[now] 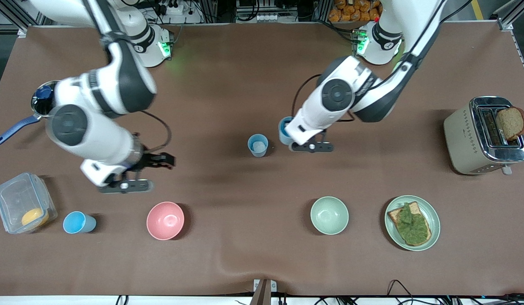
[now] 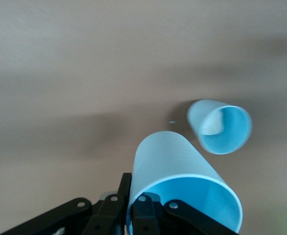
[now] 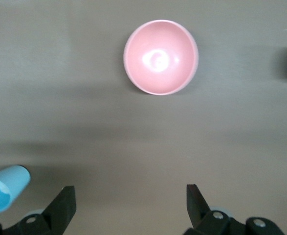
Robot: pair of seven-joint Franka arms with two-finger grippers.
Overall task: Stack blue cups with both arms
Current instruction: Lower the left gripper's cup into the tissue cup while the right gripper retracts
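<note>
While gripped, blue cup (image 2: 182,183) stands mouth-up.

- The left gripper (image 2: 148,208) fills the lower edge of the left wrist view, its black fingers (image 2: 142,215) closed against the wall of a light-blue cup (image 2: 175,164).
- This held cup is tilted, its open mouth turned toward the camera, showing a bright blue inside and a paler blue outside.
- A second blue cup (image 2: 220,126) stands on the brown table (image 2: 84,73), near the held cup but apart from it.
- Its rim also faces the camera, and a pale whitish patch shows on its inner wall.
- The second cup looks slightly blurred, as does the table surface.
- Soft dark shadow bands cross the table.
</note>
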